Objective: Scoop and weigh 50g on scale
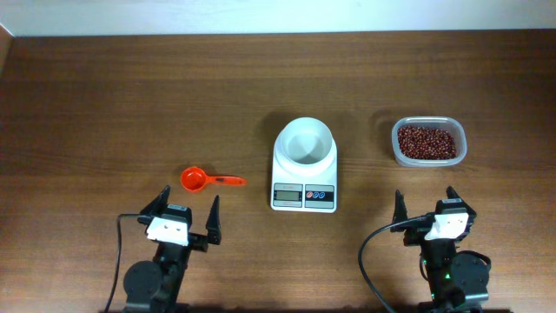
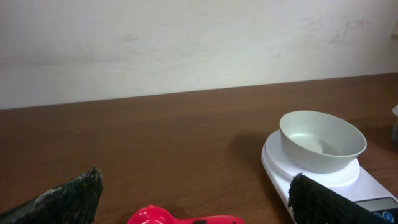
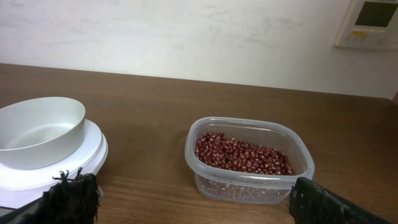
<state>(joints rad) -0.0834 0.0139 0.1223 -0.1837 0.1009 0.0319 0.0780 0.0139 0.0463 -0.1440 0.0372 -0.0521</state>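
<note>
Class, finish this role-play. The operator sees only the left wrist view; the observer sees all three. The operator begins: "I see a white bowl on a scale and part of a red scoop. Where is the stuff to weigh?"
Observer: A clear tub of small red beans stands to the right of the scale, apart from it.
Operator: Is the right gripper busy there?
Observer: No. The right gripper is open and empty, on the near side of the tub.
Operator: Which way does the scoop lie?
Observer: The scoop lies flat, cup to the left, handle pointing toward the scale.
</note>
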